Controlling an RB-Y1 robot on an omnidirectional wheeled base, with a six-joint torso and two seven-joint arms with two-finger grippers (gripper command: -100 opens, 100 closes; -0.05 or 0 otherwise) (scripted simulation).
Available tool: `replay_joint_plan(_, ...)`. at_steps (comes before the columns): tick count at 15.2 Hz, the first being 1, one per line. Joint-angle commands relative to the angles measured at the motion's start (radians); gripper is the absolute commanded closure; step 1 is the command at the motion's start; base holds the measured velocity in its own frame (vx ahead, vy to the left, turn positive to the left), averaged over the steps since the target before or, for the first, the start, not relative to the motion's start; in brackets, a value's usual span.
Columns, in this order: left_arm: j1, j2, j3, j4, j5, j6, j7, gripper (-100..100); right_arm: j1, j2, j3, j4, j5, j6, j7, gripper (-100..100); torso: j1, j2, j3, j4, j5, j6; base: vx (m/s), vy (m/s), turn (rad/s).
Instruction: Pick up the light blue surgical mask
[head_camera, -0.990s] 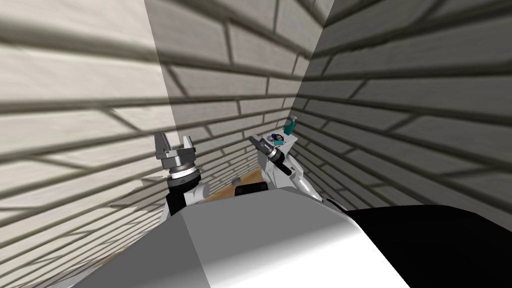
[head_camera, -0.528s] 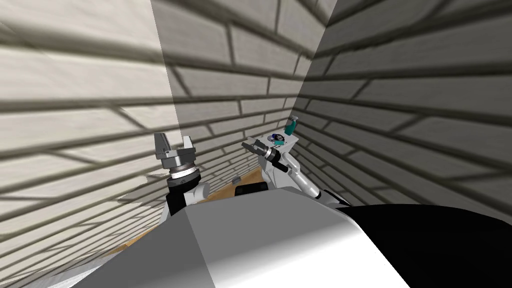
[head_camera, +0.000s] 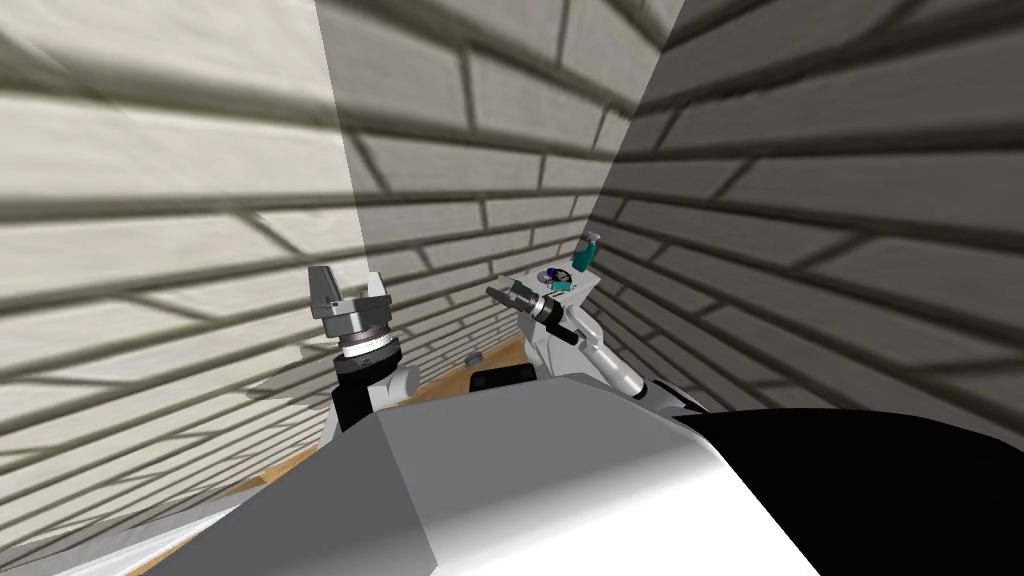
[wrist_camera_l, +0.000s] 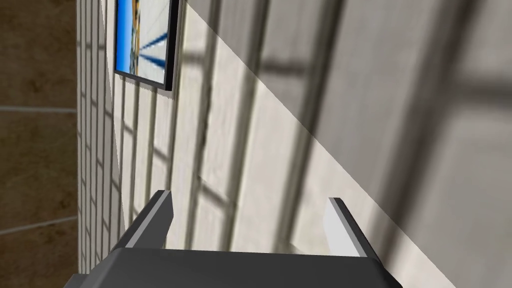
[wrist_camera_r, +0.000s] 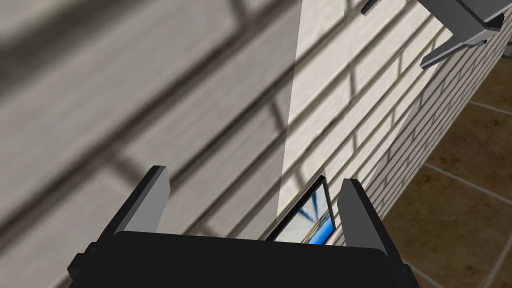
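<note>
Mask (head_camera: 562, 287): small blue-green flat patch lying on a white top (head_camera: 590, 280), far right, in the corner where two brick walls (head_camera: 180, 250) meet.
Mask axis: too small in the head view to tell its long axis or which way it points.
Neighbours: a dark round item (head_camera: 549, 276) just left of the mask; a teal bottle (head_camera: 584, 252) upright behind it, farther into the corner.
Right gripper (head_camera: 497, 293): raised just near of the white top, pointing left and away; apart from the mask.
Right fingers (wrist_camera_r: 155, 195): spread wide, nothing between them.
Left gripper (head_camera: 348, 288): held upright at left, well apart from the white top.
Left fingers (wrist_camera_l: 160, 215): spread wide, holding nothing.
</note>
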Motion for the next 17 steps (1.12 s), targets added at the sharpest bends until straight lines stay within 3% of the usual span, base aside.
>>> replay_joint_plan(1,0.000,0.000,0.000,0.000,0.000,0.000,0.000,0,0.016,-0.035,-0.011,0.020,0.007,0.012,0.017,-100,0.000,0.000,0.000,0.000,0.000,0.000,-0.054,-0.055,0.201)
replay_joint_plan(5,0.000,0.000,0.000,0.000,0.000,0.000,0.000,0,0.062,-0.126,-0.038,0.057,0.026,0.044,0.054,-100,-0.004,0.003,0.002,0.001,-0.001,0.000,-0.068,-0.064,0.229)
replay_joint_plan(8,0.000,0.000,0.000,0.000,0.000,0.000,0.000,0,0.076,-0.156,-0.046,0.069,0.032,0.053,0.065,-100,-0.004,0.004,0.002,0.001,-0.001,0.001,-0.063,-0.054,0.162)
replay_joint_plan(14,0.000,0.000,0.000,0.000,0.000,0.000,0.000,0,0.143,-0.287,-0.083,0.122,0.059,0.095,0.115,-100,-0.004,0.003,0.002,0.001,-0.001,0.001,-0.058,-0.046,0.202)
replay_joint_plan(17,0.000,0.000,0.000,0.000,0.000,0.000,0.000,0,0.161,-0.323,-0.093,0.137,0.067,0.107,0.129,-100,-0.004,0.002,0.001,0.001,-0.001,0.000,-0.054,-0.042,0.177)
